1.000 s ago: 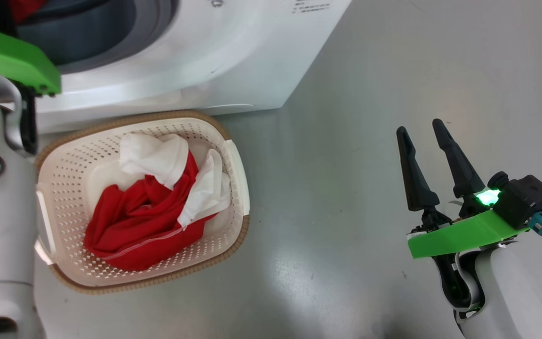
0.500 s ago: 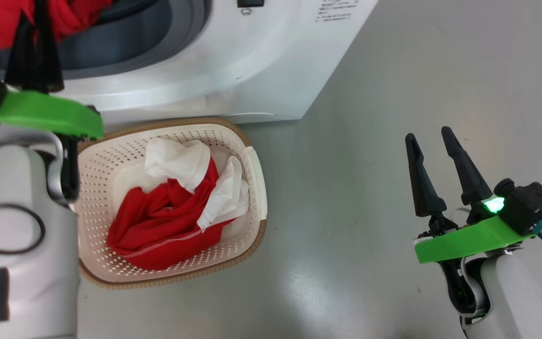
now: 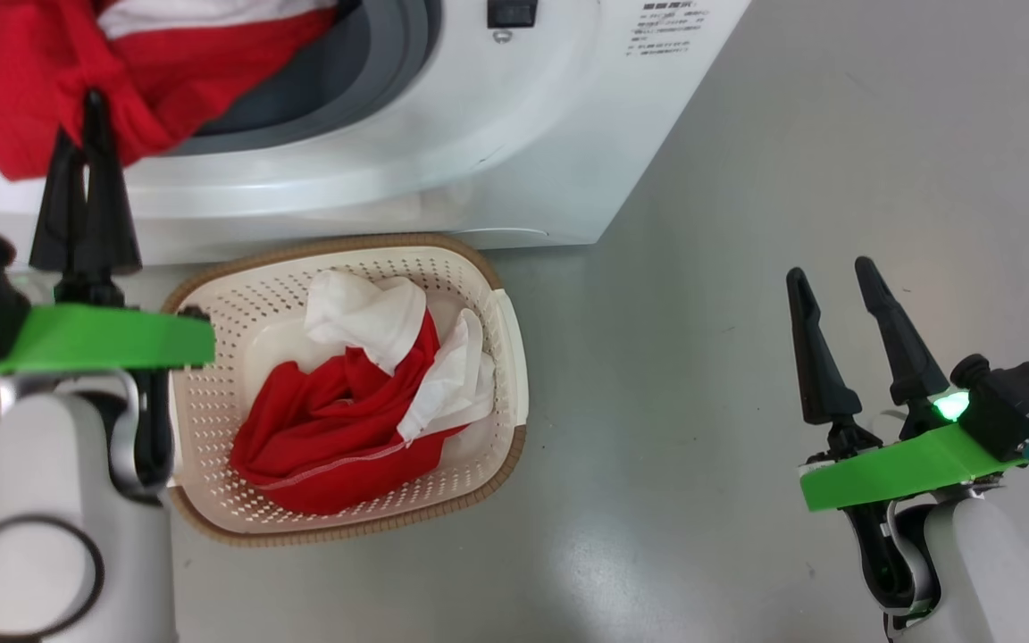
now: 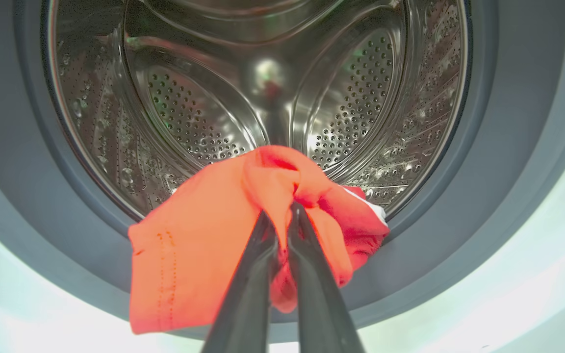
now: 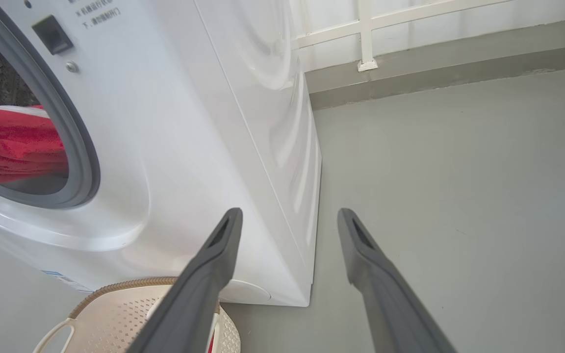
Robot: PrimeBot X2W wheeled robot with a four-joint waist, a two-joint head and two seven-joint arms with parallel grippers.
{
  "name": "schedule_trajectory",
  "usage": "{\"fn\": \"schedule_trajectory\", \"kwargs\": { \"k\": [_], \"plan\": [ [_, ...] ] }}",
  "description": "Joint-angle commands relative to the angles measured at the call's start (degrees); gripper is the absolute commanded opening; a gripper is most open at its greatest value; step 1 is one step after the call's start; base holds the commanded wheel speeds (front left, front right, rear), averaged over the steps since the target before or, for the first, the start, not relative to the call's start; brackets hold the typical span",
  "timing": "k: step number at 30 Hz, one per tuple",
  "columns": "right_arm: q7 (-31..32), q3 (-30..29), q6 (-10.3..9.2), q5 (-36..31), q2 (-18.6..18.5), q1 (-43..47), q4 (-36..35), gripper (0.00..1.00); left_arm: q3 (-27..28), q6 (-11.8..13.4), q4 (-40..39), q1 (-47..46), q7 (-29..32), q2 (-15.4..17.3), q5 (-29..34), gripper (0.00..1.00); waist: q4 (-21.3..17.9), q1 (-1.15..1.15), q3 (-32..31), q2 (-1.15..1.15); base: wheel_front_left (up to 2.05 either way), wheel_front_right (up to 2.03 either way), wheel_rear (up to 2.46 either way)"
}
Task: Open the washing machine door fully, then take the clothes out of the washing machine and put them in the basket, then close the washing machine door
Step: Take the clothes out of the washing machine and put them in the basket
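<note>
Head view: left gripper (image 3: 79, 121) fingers pressed together, pinching red clothes (image 3: 41, 62) at the washing machine (image 3: 443, 143) mouth; others lie in the basket (image 3: 501, 304) below; right gripper (image 3: 830, 269) spread, empty.
Left wrist view: cloth lies across drum (image 4: 189, 113) lip.
Right wrist view: fingers apart.
Risk: cloth snags there, pinch slips, garment misses basket.

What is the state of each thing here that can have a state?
washing machine: mouth open
red garment: pinched, hanging out over the grey ring
basket: on the floor, holding red and white clothes
left gripper: shut on the red garment
right gripper: open, empty
</note>
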Motion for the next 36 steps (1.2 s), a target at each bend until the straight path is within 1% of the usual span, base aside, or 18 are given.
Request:
{"fn": "schedule_trajectory", "kwargs": {
  "k": [1,6,12,13,16,20,23,27,36],
  "plan": [
    [-0.4,1.1,0.39,-1.0,0.2,1.6,-1.3,1.0,1.5,-0.1,-2.7,2.3,-0.1,1.6,-0.3,0.0,0.2,0.0,-0.2,0.0,0.0,0.0,0.0],
    [-0.4,0.5,0.39,-1.2,0.2,2.4,-1.4,1.0,0.5,0.1,-9.0,7.4,-0.1,1.5,-2.5,0.0,1.0,0.0,-0.9,0.0,0.0,0.0,0.0],
    [-0.4,0.4,0.39,-1.5,0.2,2.9,-1.4,1.0,-0.6,2.1,-16.6,10.5,-0.1,1.5,-4.7,0.0,1.7,0.0,-1.2,0.0,0.0,0.0,0.0],
    [-0.4,0.4,0.39,-1.5,0.2,2.9,-1.4,1.0,-0.6,2.1,-16.6,10.5,-0.1,1.5,-4.7,0.0,1.7,0.0,-1.2,0.0,0.0,0.0,0.0],
    [-0.4,0.7,0.39,-1.5,0.2,3.0,-1.3,1.0,-1.6,3.4,-21.5,11.9,-0.1,1.5,-5.2,0.0,1.8,0.0,-1.6,0.0,0.0,0.0,0.0],
    [-0.4,0.9,0.39,-1.4,0.2,3.2,-1.1,1.0,-2.8,4.5,-24.8,13.4,-0.1,1.5,-5.1,0.0,1.7,0.0,-2.0,0.0,0.0,0.0,0.0],
    [-0.4,1.1,0.39,-1.3,0.2,3.3,-1.0,1.0,-3.9,4.9,-25.4,14.3,-0.1,1.5,-5.0,0.0,1.5,0.0,-2.1,0.0,0.0,0.0,0.0],
    [-0.4,1.3,0.39,-1.2,0.2,3.3,-1.0,1.0,-5.2,5.2,-23.5,15.8,-0.1,1.5,-5.7,0.0,1.3,0.0,-2.2,0.0,0.0,0.0,0.0],
    [-0.4,1.6,0.39,-0.7,0.2,3.2,-1.1,1.0,-7.7,5.1,-14.1,18.0,-0.1,1.5,-7.3,0.0,1.0,0.0,-1.6,0.0,0.0,0.0,0.0]
  ]
}}
